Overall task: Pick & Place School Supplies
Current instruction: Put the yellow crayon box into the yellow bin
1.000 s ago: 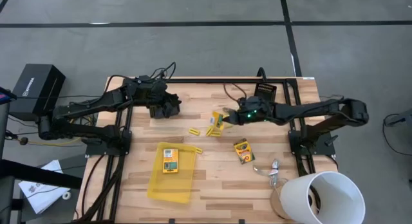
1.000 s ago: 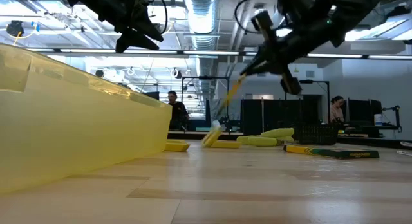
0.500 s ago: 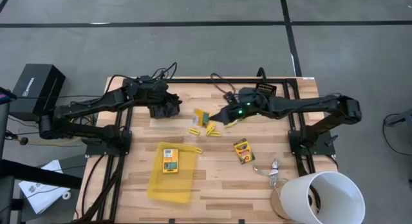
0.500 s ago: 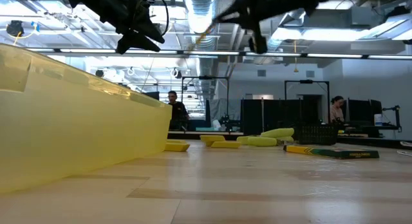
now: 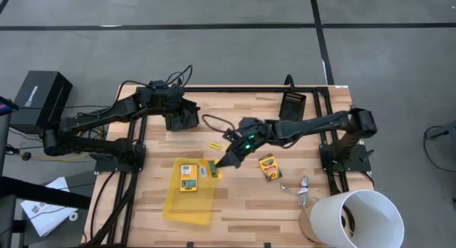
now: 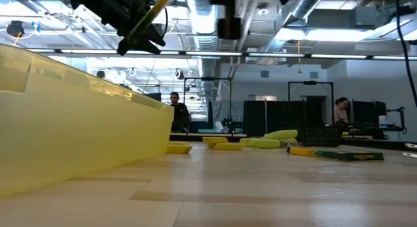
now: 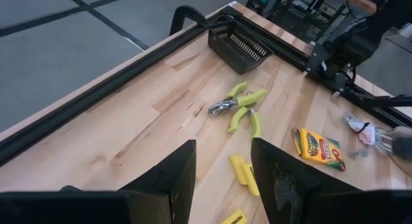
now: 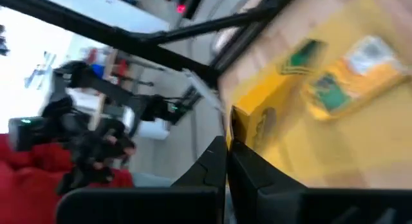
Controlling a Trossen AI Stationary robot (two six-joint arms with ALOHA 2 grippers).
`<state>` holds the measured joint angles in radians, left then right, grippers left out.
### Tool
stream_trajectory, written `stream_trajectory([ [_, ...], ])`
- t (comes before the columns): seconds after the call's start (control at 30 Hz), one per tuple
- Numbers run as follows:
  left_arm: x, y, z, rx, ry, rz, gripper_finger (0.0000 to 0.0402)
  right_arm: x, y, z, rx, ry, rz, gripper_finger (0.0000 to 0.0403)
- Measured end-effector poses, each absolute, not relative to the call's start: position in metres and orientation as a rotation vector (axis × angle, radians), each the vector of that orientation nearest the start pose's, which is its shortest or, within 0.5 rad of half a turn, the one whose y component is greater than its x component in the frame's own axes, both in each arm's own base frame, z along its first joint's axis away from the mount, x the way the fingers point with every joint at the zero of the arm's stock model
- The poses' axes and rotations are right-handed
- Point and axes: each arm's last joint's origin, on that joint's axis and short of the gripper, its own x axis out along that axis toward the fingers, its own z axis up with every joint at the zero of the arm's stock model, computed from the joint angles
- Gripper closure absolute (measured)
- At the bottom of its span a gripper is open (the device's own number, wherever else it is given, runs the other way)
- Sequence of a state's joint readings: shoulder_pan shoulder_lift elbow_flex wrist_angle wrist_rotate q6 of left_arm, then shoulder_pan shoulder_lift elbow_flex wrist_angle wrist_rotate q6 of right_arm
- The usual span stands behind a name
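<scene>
High view: the right gripper (image 5: 216, 167) is stretched across the surface (image 5: 285, 198) to the yellow tray (image 5: 187, 200), fingers closed on a small printed box (image 5: 211, 169) held over the tray's edge, likely for release beside the box (image 5: 188, 176) already lying there. The left gripper (image 5: 182, 120) is parked at the far edge, fingers parted and empty, clear of the scissors (image 7: 239, 105), sticks (image 7: 239, 170) and crayon box (image 5: 268, 167) left to collect.

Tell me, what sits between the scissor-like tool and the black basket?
Only bare wood, seen in the left wrist view: the scissor-like tool and black basket stand apart on the table.
</scene>
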<state>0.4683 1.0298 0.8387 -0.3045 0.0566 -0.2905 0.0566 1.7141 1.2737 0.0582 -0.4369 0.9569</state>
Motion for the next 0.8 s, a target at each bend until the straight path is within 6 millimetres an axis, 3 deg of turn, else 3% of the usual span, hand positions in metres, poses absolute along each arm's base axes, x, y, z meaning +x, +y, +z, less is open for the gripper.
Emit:
stream_trajectory([
  [0.4, 0.199, 0.098, 0.297, -0.417, 0.413, 0.442, 0.0257, 0.443, 0.044, 0.258, 1.023, 0.586, 0.379, 0.0403],
  [0.6, 0.199, 0.098, 0.297, -0.413, 0.410, 0.437, 0.0257, 0.451, 0.044, 0.247, 1.031, 0.623, 0.392, 0.0403],
  [0.8, 0.199, 0.097, 0.298, -0.415, 0.411, 0.423, 0.0257, 0.451, 0.043, 0.250, 1.010, 0.598, 0.402, 0.0386],
])
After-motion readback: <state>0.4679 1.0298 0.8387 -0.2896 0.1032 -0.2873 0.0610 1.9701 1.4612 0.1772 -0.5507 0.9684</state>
